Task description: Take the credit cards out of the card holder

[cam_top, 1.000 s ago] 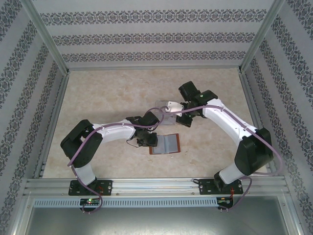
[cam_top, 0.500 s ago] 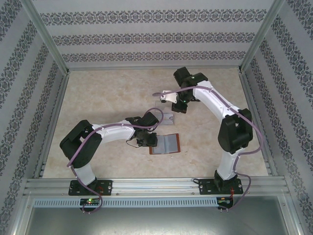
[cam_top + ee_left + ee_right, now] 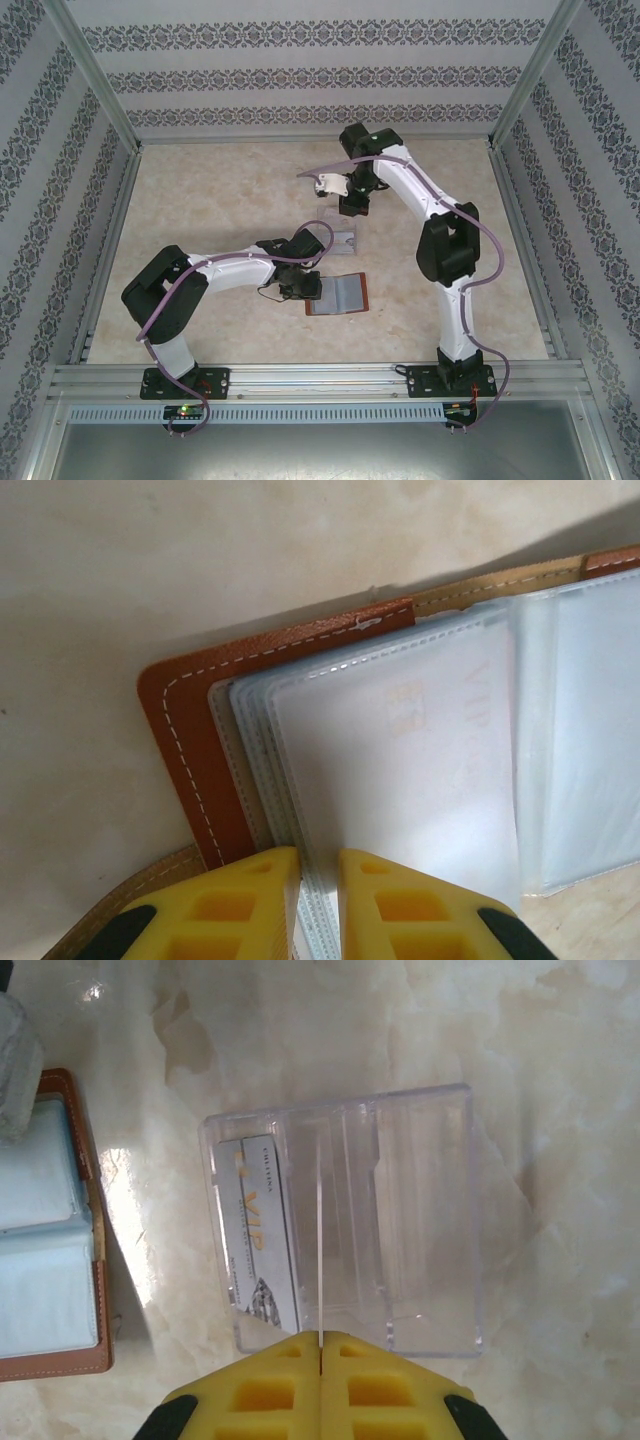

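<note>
Your left gripper (image 3: 318, 885) sits at the bottom of the left wrist view, yellow fingers (image 3: 240, 905) drawn in to a narrow slit, and the clear sleeves (image 3: 300, 810) of the card holder (image 3: 185, 730) are nipped in that slit. The holder lies open on the table (image 3: 150, 550), brown leather cover at the left of the frame and the sleeve pages fanned out to the right. One pale card (image 3: 420, 740) with faint VIP lettering shows through the top sleeve.

From above, that gripper is just below centre frame, right on the holder's left edge.

Now your right gripper (image 3: 320, 1345), bottom centre of the right wrist view: fingers pressed flat together, and a thin pale edge runs straight up out of the seam. That reads as a credit card (image 3: 320, 1240) seen edge-on, pinched between the pads. It hangs over the clear acrylic stand (image 3: 420, 1210) in mid frame; you cannot tell whether its far end touches the stand.

In the stand's left slot lies a silver VIP card (image 3: 262, 1240), flat against the plastic. The holder shows at the left edge of this view, apart from the stand
</note>
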Motion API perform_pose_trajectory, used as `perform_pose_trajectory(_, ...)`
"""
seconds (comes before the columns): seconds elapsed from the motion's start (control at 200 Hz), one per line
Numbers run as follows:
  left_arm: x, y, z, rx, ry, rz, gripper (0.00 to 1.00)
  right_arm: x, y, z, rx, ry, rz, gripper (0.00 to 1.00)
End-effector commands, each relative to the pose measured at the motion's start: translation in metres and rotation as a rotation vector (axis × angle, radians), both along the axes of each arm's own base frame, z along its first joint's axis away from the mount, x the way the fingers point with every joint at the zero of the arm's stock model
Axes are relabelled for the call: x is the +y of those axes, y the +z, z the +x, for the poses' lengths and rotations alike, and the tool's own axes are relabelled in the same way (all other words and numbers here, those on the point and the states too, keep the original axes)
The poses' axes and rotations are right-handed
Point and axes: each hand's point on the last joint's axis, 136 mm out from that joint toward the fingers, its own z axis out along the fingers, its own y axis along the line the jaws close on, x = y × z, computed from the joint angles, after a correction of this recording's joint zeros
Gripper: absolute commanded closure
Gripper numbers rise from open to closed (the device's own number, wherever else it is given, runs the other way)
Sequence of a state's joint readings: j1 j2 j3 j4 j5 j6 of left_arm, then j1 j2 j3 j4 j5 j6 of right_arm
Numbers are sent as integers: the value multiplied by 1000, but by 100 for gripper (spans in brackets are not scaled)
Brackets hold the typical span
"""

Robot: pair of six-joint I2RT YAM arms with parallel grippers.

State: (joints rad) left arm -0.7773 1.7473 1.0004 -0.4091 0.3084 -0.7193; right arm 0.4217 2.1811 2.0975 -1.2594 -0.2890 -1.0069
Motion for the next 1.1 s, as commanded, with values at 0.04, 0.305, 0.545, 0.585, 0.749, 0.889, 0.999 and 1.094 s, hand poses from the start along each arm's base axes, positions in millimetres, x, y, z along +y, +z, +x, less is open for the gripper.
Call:
perform_pose_trajectory(0.04,23,-28,-31,109,-7,116,81,3,-4,-7,51,54,-26,100)
perform_pose_trajectory(0.305,25,-29,-33,112,-3,118,81,6,-19,-5,69,113,-83,100)
perform_pose_trajectory(0.545,26,-30,-33,112,0,120,81,6,-34,-11,117,144,-124,100)
perform_pose_trajectory(0.585,26,-30,-33,112,0,120,81,6,-36,-12,124,148,-126,100)
perform_pose_trajectory(0.749,25,-31,-34,115,1,117,81,7,-44,-17,153,157,-135,100)
perform_pose_trajectory(0.889,26,-31,-34,116,3,119,81,8,-51,-21,176,161,-140,100)
perform_pose_trajectory(0.999,26,-31,-34,116,3,120,81,10,-57,-21,187,165,-144,98)
perform_pose_trajectory(1.094,25,-32,-34,120,-1,119,81,13,-62,-23,196,169,-151,96)
